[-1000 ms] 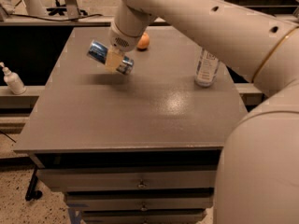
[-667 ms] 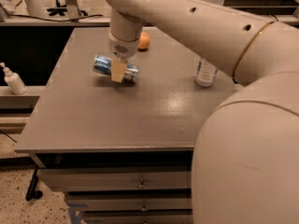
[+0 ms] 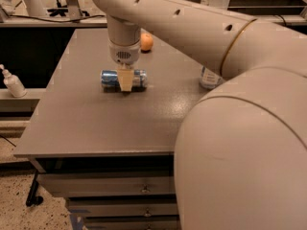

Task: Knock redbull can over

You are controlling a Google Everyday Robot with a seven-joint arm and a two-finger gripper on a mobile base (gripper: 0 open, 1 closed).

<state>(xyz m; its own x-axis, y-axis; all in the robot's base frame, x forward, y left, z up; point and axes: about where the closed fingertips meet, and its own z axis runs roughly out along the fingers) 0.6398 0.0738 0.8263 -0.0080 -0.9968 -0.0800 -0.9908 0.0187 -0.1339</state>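
The redbull can, blue and silver, lies on its side on the grey table, left of the middle. My gripper comes straight down on the can's middle and is opening to let it go: one tan finger crosses the can's front and the other is hidden behind it. The can rests on or just above the tabletop. My large cream arm fills the right side of the view.
An orange sits behind the can near the table's far side. A clear water bottle stands to the right, mostly hidden by my arm. A white pump bottle stands on a ledge left of the table. Drawers run below the front edge.
My gripper has carried the can down and turned it from tilted in the air to flat on its side at the tabletop. The arm has swung closer to the camera.
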